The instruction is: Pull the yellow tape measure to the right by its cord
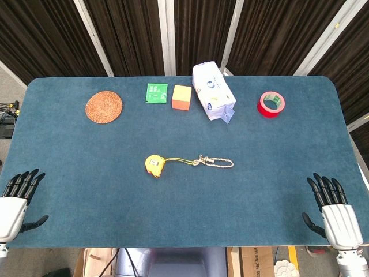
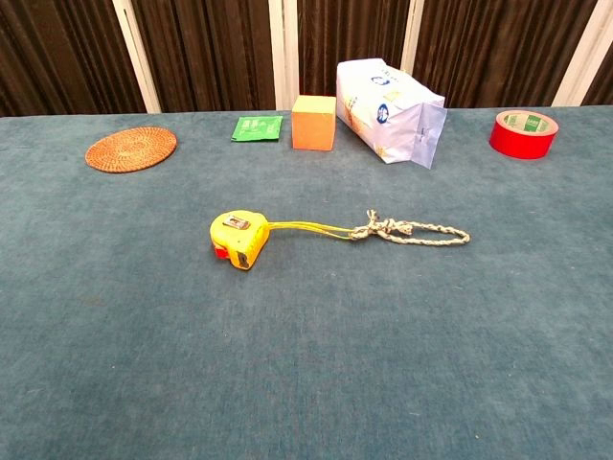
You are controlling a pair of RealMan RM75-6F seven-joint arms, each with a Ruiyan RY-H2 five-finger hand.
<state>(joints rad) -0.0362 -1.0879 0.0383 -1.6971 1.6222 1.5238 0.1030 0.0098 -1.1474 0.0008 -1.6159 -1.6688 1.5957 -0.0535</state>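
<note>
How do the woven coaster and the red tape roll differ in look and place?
The woven coaster is a flat, brown, solid disc; the red tape roll is a thicker ring with an open middle and a green label inside. The coaster lies far left, the roll far right. Both are round and sit along the table's far edge.

**Print seen, none of it readable**

No word, brand or number can be made out in either view. Blue print and a round blue emblem are carried on the white packet [image 2: 388,110] near the far edge of the table, but the characters are too small to be read. Pale marks are borne on the green sachet [image 2: 256,127] further left along that edge; they remain illegible. A greenish label is seen inside the red tape roll [image 2: 522,133] towards the far right corner, its lettering blurred.
</note>
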